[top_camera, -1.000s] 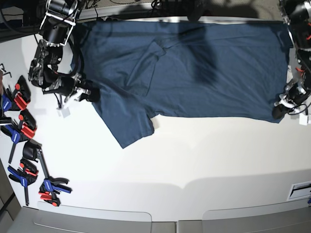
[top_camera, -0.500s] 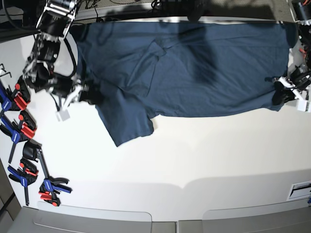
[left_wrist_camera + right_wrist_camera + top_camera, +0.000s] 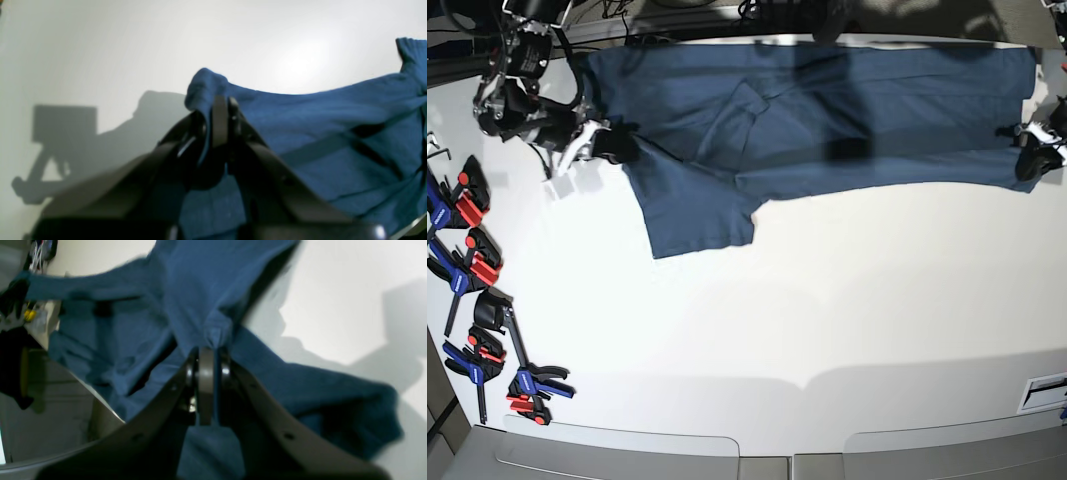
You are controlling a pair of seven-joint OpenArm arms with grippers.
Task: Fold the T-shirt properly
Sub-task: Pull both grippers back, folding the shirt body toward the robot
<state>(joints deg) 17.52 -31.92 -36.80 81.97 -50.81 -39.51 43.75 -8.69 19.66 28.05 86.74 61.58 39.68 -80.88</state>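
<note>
The plain dark navy-blue cotton T-shirt (image 3: pixel 827 120) lies stretched across the top of the base view on the white table (image 3: pixel 827 320), one sleeve hanging down toward the centre left. At the right edge, the left gripper (image 3: pixel 1030 160) is clamped tight on a bunched corner of the cloth. At the upper left, the right gripper (image 3: pixel 615 146) pinches the fabric near the sleeve. Red-blue-black clamps (image 3: pixel 472 300) lie scattered along the left edge.

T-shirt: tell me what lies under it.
The T-shirt lies over the white table, which shows bare along its near edge. Both grippers, left and right, pinch the cloth with shut jaws. Anything beneath the cloth is covered.
</note>
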